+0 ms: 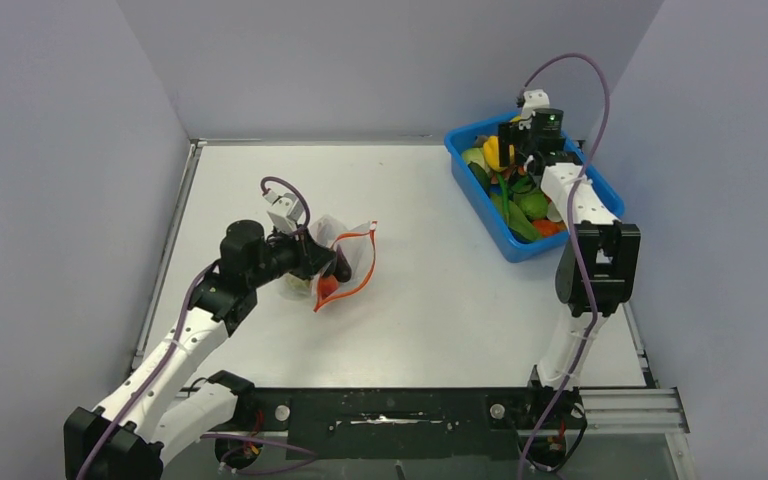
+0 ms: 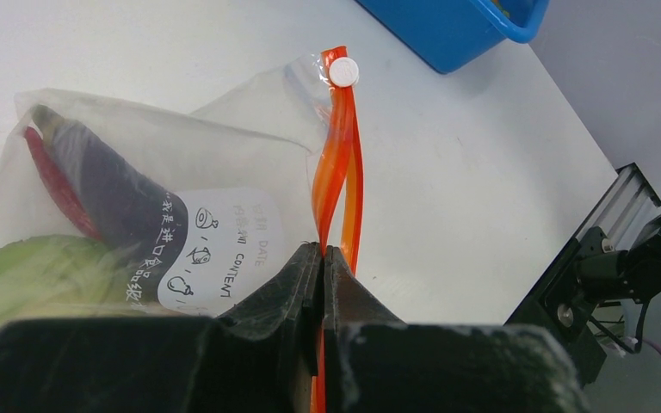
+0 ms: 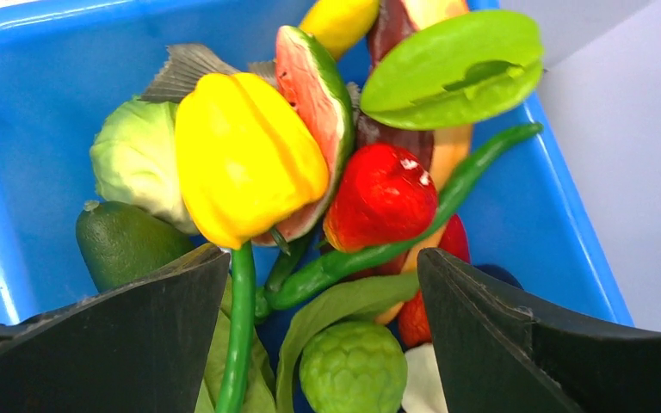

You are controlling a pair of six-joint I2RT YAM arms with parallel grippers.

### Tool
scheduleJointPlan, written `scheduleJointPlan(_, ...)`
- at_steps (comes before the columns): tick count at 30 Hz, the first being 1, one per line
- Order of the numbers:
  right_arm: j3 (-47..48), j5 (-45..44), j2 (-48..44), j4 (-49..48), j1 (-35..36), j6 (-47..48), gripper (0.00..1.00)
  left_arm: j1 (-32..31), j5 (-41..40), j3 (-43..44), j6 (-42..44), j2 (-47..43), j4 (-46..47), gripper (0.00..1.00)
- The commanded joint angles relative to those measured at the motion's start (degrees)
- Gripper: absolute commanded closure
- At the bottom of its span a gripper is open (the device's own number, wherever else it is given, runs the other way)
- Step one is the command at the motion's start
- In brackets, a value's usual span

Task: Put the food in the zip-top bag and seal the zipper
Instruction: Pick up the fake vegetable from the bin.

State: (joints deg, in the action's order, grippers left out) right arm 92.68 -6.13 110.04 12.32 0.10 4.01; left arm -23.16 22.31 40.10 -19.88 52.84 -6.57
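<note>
The clear zip-top bag [image 2: 138, 138] lies on the white table left of centre, with a purple eggplant [image 2: 108, 194], a red chili [image 2: 52, 176] and a green round piece [image 2: 43, 271] inside. My left gripper [image 2: 322, 251] is shut on one band of the bag's orange-red zipper [image 2: 337, 163], whose two bands stand apart above the jaws. In the top view this gripper [image 1: 322, 258] sits at the bag's mouth. My right gripper [image 3: 323, 254] hangs open over the food in the blue tub, holding nothing. Below it are a yellow pepper [image 3: 241, 155], a red fruit [image 3: 383, 194] and a bumpy green fruit [image 3: 353, 366].
The blue tub [image 1: 520, 245] stands at the far right of the table, piled with toy produce: a cabbage [image 3: 133, 159], an avocado [image 3: 125, 241], a watermelon slice [image 3: 314, 95], a long green pepper [image 3: 413, 228]. Grey walls enclose the table on three sides.
</note>
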Motion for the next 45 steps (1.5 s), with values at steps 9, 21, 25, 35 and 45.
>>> scheduleJointPlan(9, 13.9, 6.9, 8.7, 2.1, 0.8, 10.7, 0.16, -0.7, 1.1, 0.3, 0.9, -0.7, 3.7, 1.0)
scheduleJointPlan(21, 14.0, 3.6, 12.4, 2.7, 5.1, 22.2, 0.07, -0.3, -0.8, 0.5, 1.9, -1.6, 2.8, 1.0)
scheduleJointPlan(25, 13.7, -3.3, 14.2, 1.5, 7.0, 25.5, 0.06, -0.1, -0.7, 0.6, 1.9, -1.3, 3.0, 1.0)
scheduleJointPlan(35, 13.1, -12.1, 16.8, -0.4, 8.2, 31.1, 0.09, 0.0, -0.4, 0.9, 1.7, -0.6, 2.4, 1.0)
scheduleJointPlan(45, 13.3, -17.3, 17.9, -1.4, 9.1, 34.7, 0.25, 0.0, -0.9, 1.0, 1.9, -1.0, 2.1, 1.0)
